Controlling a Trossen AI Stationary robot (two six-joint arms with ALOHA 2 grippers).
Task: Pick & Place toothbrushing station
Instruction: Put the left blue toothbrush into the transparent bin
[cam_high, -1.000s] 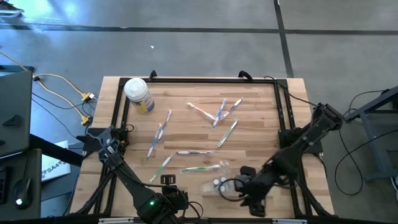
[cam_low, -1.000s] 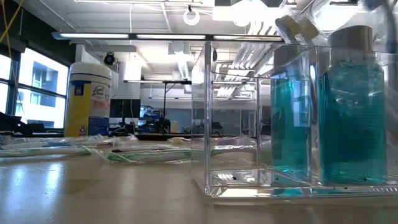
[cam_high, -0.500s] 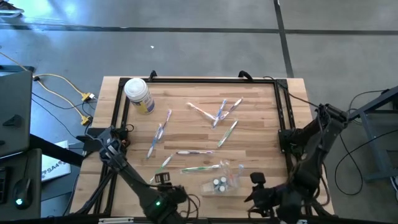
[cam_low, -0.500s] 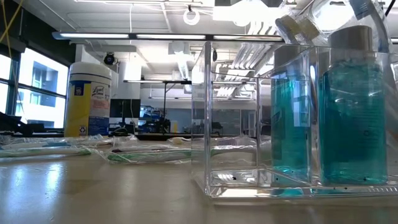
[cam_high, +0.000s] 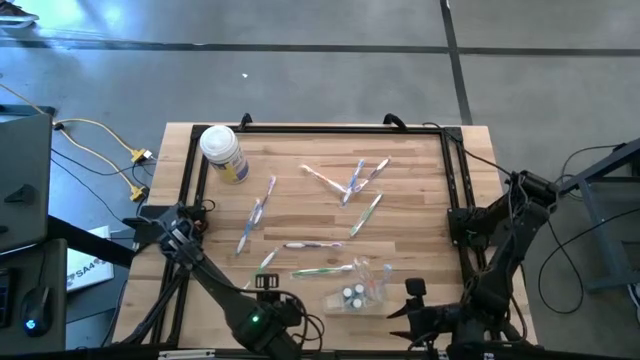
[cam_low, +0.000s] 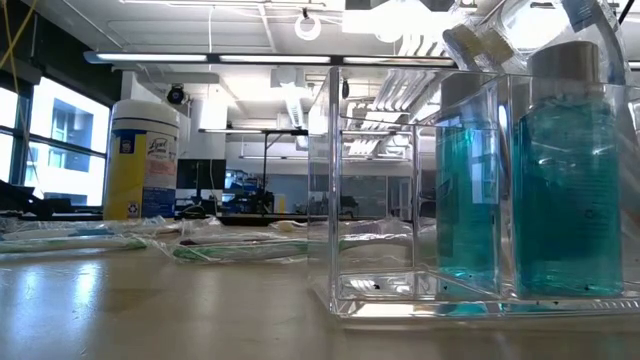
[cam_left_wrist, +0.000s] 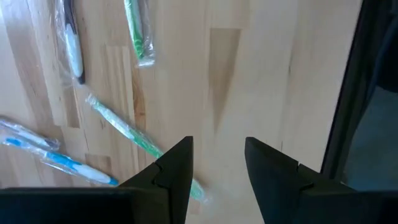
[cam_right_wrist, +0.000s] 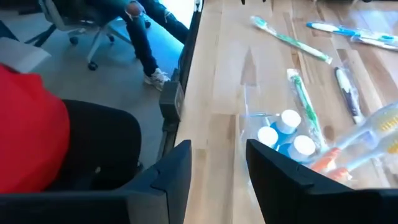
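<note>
The clear holder (cam_high: 365, 285) stands near the table's front edge with small white-capped teal bottles (cam_right_wrist: 287, 132) and a few toothbrushes inside; it fills the right of the low view (cam_low: 470, 190). Several slim pastel toothbrushes (cam_high: 350, 180) lie flat and scattered over the middle of the wood. My right gripper (cam_high: 408, 298) is open just right of the holder, apart from it (cam_right_wrist: 217, 168). My left gripper (cam_high: 265, 285) points down, open, over the front left of the table (cam_left_wrist: 217, 168). A green toothbrush (cam_left_wrist: 121, 127) lies below beside one of its fingers.
A white-lidded jar with a yellow label (cam_high: 222, 152) stands at the far left (cam_low: 143, 160). Black rails (cam_high: 455, 190) run along the table's edges. In the right wrist view, a person's legs (cam_right_wrist: 140, 31), a chair and a red shape show beyond the table's edge.
My right gripper has stayed near the holder's right side and has turned about. The holder and the toothbrushes lie as before.
</note>
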